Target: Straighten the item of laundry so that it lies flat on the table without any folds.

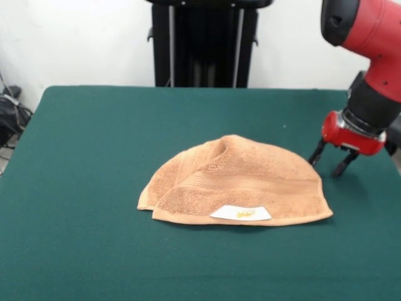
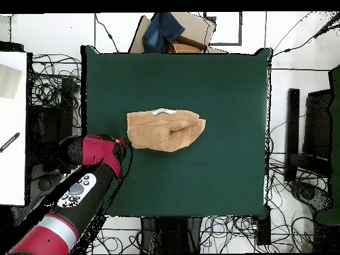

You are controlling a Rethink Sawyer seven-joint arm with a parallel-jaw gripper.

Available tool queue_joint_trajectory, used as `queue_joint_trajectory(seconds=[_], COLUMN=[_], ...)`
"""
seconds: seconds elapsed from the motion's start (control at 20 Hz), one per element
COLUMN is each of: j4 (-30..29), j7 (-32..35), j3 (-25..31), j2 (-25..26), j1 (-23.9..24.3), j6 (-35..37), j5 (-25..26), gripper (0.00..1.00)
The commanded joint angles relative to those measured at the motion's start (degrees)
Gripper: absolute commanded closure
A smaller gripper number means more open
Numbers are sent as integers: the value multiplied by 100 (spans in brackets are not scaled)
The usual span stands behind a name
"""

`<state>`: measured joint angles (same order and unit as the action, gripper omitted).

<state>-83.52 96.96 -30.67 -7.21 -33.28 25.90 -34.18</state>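
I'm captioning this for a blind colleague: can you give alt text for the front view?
A folded orange-tan towel lies on a green table, white label at its near edge. A red gripper, fingers apart, hovers beside the towel without touching it.

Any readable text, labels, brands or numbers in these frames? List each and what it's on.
None can be read.
White label on the towel: carries a yellow mark, too small and blurred to read as words.
Arm: grey control pad with buttons in the overhead view, no legible characters.
Table: no print visible.
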Motion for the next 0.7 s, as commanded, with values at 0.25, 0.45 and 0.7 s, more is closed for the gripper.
queue_joint_trajectory(seconds=[0.25, 0.45, 0.7], j4=[490, 547, 558], j7=[1805, 1804, 1752], j3=[-16, -214, -219], j2=[-90, -350, -355], j1=[11, -48, -9], j6=[738, 1220, 1192], j5=[-72, 18, 20], gripper=[0, 0, 0])
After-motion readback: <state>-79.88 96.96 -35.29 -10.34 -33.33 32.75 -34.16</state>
